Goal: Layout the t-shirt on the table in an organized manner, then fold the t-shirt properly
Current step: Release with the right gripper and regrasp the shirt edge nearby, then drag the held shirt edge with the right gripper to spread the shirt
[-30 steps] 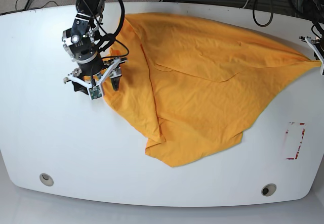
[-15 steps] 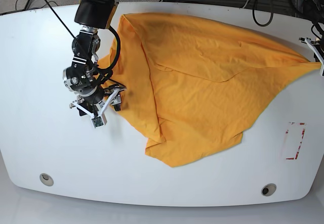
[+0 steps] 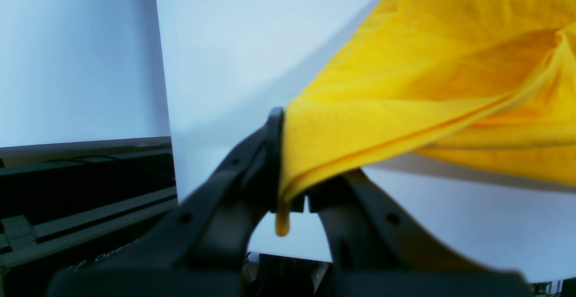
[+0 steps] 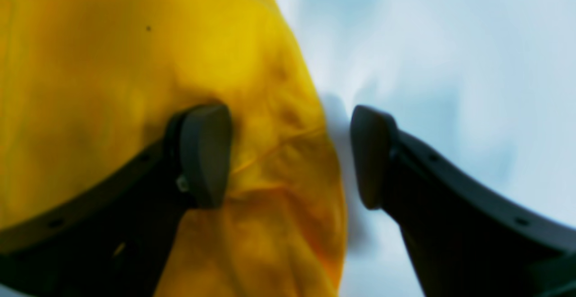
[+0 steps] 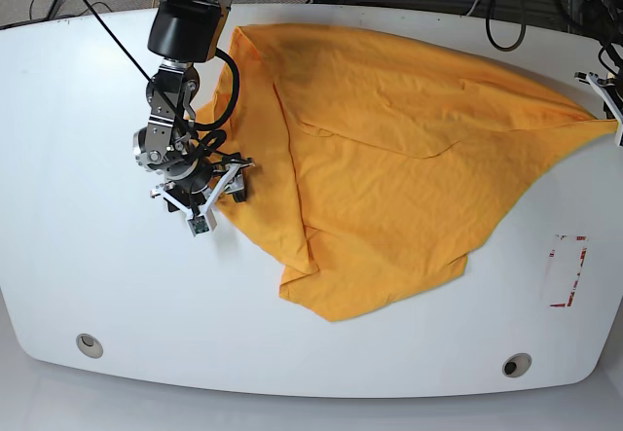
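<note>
Your worktop [image 5: 88, 256] carried the t-shirt [image 5: 389, 159], spread rumpled across its middle and far side. One corner stretched to the edge, where your left end effector [image 3: 290, 204] was clamped on the hem. Your right end effector [image 4: 290, 155] sat wide apart, straddling the shirt's opposite edge, one finger [image 4: 204, 153] over cloth.

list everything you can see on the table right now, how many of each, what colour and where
t-shirt: one, orange-yellow, spread crumpled across the table's middle and far side.
table: one, glossy white, under everything.
grommets: two, metal, near the front corners.
tape rectangle: one, red and white, front, beside the left arm.
cables: several, black, behind the table.
right gripper: one, black, open over the shirt's edge.
left gripper: one, black, shut on a shirt corner.
</note>
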Motion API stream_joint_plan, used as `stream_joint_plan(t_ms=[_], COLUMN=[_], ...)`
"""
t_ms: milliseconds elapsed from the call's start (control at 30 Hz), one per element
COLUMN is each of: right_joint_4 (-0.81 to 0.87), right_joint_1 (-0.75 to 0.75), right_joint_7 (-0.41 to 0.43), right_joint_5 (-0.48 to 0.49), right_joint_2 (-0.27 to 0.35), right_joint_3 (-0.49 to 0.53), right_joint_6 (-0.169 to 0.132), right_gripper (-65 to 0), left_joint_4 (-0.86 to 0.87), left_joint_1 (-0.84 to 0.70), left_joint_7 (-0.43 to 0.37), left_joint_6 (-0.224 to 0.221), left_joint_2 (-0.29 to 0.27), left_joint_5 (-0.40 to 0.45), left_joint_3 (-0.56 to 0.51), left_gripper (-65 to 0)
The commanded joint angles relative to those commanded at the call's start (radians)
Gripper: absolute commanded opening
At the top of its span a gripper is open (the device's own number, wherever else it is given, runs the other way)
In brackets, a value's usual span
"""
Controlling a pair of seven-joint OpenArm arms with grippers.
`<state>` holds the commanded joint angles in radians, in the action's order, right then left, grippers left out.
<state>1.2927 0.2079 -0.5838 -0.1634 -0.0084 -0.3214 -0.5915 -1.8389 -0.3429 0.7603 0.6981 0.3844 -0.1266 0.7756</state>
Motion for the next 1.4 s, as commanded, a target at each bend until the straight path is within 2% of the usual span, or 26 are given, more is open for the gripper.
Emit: stream_joint_plan(t_ms=[33, 200, 267, 433, 567, 767, 1167, 1400], right_joint_4=[-0.002, -0.005, -0.006, 0.0, 0.017, 0.107, 0.276, 0.296], right_joint_1=[0.0, -0.002, 0.0, -0.006, -0.043, -0.124, -0.292, -0.318], right_joint_7=[0.006, 0.048, 0.048, 0.048, 0.048, 0.021, 0.0, 0.0], right_joint_5=[0.0, -0.002, -0.002, -0.002, -0.002, -0.002, 0.0, 0.0], right_joint_2=[0.0, 0.026, 0.035, 0.061, 0.081, 0.081, 0.043, 0.041], right_joint_3=[0.0, -0.028, -0.052, -0.12, -0.176, -0.245, -0.261, -0.261], right_joint_6=[0.0, 0.0, 0.0, 0.0, 0.0, 0.0, 0.0, 0.0], right_gripper=[-31.5, -59.0, -64.7, -62.6, -62.9, -62.8, -62.8, -62.8], left_joint_4=[0.005, 0.072, 0.097, 0.144, 0.164, 0.187, 0.212, 0.213], left_joint_1=[0.0, 0.054, 0.072, 0.114, 0.155, 0.178, 0.213, 0.218], left_joint_7=[0.0, -0.003, -0.003, -0.003, -0.003, -0.003, -0.005, -0.005], left_joint_6=[0.0, 0.0, 0.0, 0.0, 0.0, 0.0, 0.0, 0.0], left_joint_2=[0.0, 0.002, 0.005, 0.02, 0.028, 0.043, 0.064, 0.064], left_joint_5=[0.0, 0.002, 0.017, 0.049, 0.068, 0.08, 0.081, 0.081], left_joint_3=[0.0, 0.0, 0.0, -0.009, -0.058, -0.109, -0.176, -0.181], left_gripper=[-65.0, -65.0, -65.0, -65.0, -65.0, -65.0, -65.0, -65.0])
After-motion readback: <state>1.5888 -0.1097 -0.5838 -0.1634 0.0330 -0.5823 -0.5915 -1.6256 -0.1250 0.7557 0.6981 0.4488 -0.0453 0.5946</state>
